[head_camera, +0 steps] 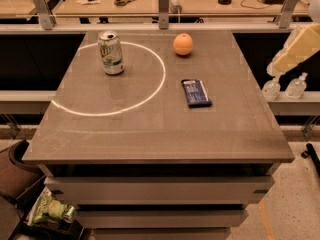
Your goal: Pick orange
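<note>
At the far side of the table (pixel 150 134), the orange (pixel 183 44) sits just outside the white ring (pixel 164 76). Our gripper (pixel 295 49) hangs past the right edge, well apart, so we'd reach left. Can't tell if it's wide or narrow.

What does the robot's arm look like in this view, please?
The arm is a blocky, cream-coloured segment with smooth shells and a paler rounded part above it; no cables or markings show. The gripper, at its lower end beyond the right edge of the table, looks greyer.
</note>
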Robot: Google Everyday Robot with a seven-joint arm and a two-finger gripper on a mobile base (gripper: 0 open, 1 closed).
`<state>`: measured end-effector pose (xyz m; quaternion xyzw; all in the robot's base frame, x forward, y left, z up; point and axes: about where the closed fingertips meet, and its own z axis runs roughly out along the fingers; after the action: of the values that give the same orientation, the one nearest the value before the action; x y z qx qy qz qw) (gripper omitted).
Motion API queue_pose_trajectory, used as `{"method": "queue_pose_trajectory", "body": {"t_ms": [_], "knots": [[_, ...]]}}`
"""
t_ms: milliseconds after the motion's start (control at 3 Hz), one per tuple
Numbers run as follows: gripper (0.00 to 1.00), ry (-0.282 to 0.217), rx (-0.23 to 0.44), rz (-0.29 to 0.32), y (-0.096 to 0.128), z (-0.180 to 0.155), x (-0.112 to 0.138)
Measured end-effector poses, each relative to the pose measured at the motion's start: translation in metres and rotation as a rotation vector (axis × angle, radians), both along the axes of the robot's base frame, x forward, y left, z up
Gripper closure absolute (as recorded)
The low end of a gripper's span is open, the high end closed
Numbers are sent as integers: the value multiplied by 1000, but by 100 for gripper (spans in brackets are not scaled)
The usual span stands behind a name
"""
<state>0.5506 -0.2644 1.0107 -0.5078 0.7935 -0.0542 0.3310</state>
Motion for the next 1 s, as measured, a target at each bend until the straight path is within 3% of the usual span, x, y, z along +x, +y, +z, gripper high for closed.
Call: {"method": "queue_pose_trajectory", "body": {"t_ms": [333,667,1000], "knots": [[0,-110,117,-20,-7,3,36],[0,-142,233,-4,1,-6,75],[0,-105,348,32,15,-26,117]]}}
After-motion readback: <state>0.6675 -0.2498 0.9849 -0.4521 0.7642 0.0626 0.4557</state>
